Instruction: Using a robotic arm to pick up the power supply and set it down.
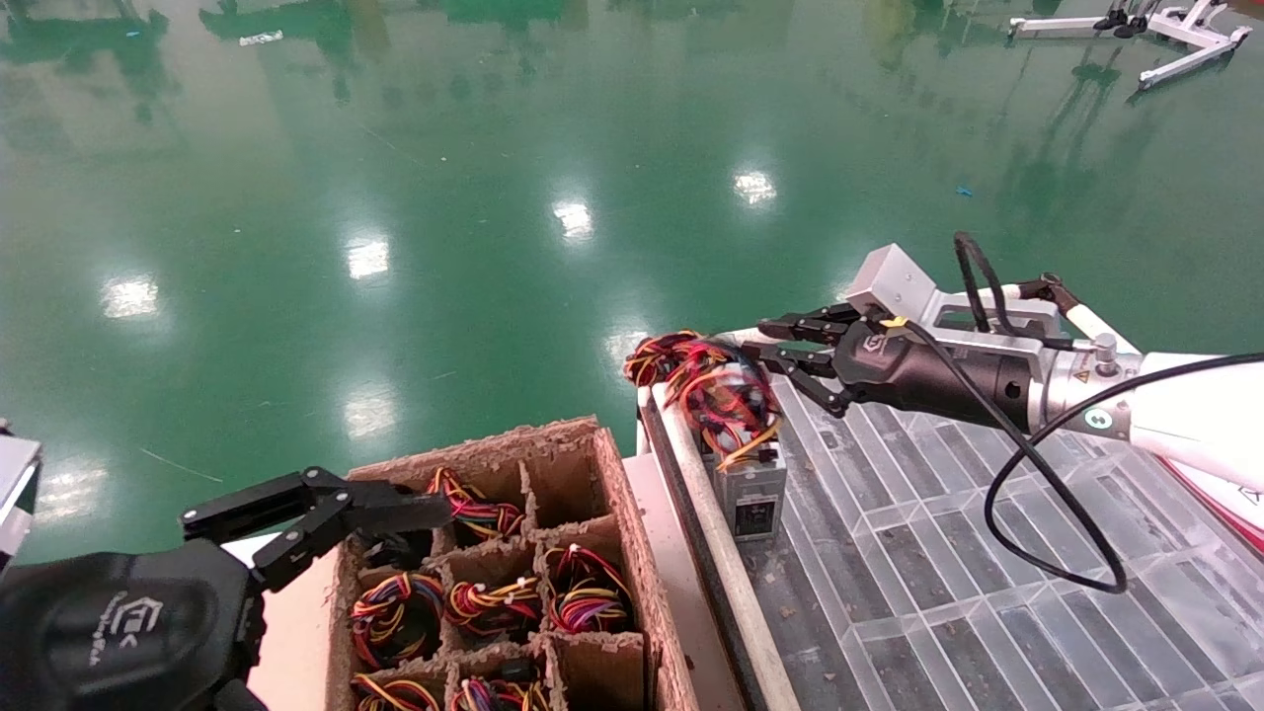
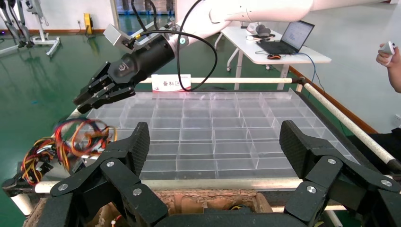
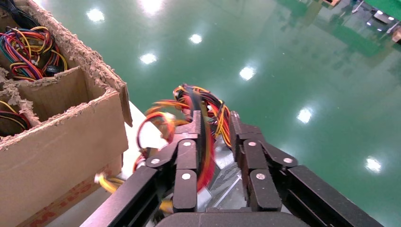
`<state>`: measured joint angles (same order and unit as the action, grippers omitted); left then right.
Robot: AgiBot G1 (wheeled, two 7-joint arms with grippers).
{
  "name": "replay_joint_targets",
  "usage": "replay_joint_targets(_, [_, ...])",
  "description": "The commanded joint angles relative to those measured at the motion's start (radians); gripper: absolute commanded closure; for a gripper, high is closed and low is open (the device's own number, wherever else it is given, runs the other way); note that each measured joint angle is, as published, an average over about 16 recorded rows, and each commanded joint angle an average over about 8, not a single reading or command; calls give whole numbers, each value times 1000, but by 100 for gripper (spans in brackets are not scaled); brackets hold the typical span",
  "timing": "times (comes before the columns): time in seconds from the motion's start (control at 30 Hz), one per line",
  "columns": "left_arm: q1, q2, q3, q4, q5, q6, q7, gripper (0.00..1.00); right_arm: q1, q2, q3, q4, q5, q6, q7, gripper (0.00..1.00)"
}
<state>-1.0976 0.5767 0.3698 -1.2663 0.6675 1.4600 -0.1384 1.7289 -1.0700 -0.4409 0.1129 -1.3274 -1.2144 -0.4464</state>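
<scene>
The power supply (image 1: 755, 491), a small grey metal box, stands on the clear grid tray (image 1: 938, 583) at its far-left corner. Its coiled red, yellow and black wires (image 1: 713, 383) are blurred on top. My right gripper (image 1: 755, 337) hovers just above and behind the wire bundle, open by a narrow gap and gripping nothing. In the right wrist view the grey box (image 3: 223, 174) shows through the gap of the right gripper (image 3: 215, 116), with a red wire beside one finger. The left wrist view shows the right gripper (image 2: 82, 101) clear above the wires (image 2: 80, 139). My left gripper (image 2: 215, 137) is open over the crate.
A brown cardboard divider crate (image 1: 632, 553) with several wire bundles in its cells sits left of the tray. A white rail (image 1: 711, 538) runs between them. Beyond the tray stand a desk with a laptop (image 2: 283, 42) and a person's hand (image 2: 387, 49). Green floor lies beyond.
</scene>
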Motion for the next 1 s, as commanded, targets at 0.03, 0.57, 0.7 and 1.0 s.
replay_joint_targets(0.03, [0,0,0,0,0,0,0,0,0,0,0,2,0,0,1,0])
replay_joint_targets(0.57, [0,0,0,0,0,0,0,0,-79,54,18,143,69,-34,76,0])
replay_joint_targets(0.7, [0,0,0,0,0,0,0,0,-122,85,29,221,109,-52,119,0])
replay_joint_targets(1.0, [0,0,0,0,0,0,0,0,-220,153,53,395,198,-94,213,0])
